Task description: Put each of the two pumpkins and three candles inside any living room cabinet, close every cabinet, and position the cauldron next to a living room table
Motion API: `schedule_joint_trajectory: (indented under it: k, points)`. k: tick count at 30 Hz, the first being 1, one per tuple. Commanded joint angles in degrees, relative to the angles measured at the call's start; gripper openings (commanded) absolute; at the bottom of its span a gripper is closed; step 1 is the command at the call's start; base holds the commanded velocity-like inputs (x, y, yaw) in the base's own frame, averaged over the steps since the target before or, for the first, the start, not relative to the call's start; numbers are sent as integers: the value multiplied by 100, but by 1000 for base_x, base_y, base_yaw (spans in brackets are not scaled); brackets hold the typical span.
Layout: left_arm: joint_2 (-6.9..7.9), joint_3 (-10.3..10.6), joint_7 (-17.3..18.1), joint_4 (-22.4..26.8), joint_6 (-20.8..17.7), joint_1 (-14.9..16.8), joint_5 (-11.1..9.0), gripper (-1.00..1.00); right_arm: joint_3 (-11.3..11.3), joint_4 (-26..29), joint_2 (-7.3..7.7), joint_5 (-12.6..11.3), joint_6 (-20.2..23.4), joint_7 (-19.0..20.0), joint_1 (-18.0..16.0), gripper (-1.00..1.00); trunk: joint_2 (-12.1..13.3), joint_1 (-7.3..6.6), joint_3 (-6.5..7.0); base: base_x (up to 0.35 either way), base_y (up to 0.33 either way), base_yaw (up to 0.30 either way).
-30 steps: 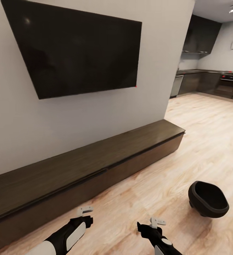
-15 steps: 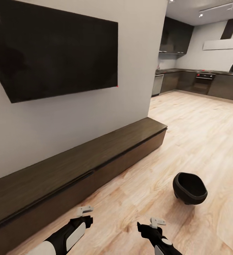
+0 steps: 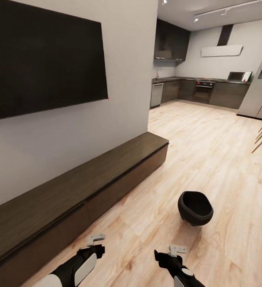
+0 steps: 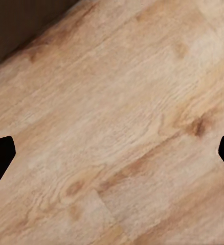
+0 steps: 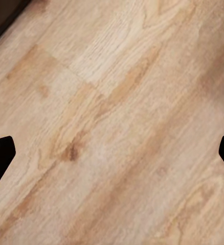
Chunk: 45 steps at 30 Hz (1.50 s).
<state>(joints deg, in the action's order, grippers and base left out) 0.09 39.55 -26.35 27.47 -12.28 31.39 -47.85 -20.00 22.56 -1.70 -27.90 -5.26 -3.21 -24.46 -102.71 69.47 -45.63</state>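
With both the left gripper and right gripper being carried spread and empty, the cauldron is being left standing out on the open floor ahead, where it risks being clipped.

Two arms sheathed in black with glossy white shell panels are seen, the left gripper and right gripper being tipped with small black fingers on black wrists.

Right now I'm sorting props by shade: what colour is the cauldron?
Black, inside and out; the cauldron shows best in the head view.
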Motion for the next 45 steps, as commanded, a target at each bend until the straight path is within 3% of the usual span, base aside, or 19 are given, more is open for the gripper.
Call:
schedule_joint_trajectory:
  k: [1, 12, 45]
  points:
    - [-3, 35, -46, 12, -21, 6, -19, 100, -50, -2, 3, -44, -24, -36, -6, 100, -2, 2, -5, 289, -149, -258]
    - [-27, 35, -46, 12, -20, 2, -23, 100, -48, 29, -1, -40, -18, -36, -6, 100, -2, 2, -27, 293, -177, -90]
    - [-27, 35, -37, 5, -16, -8, -21, 100, -48, 12, 3, -40, -19, -31, -6, 100, -2, 2, -280, 273, -199, -155]
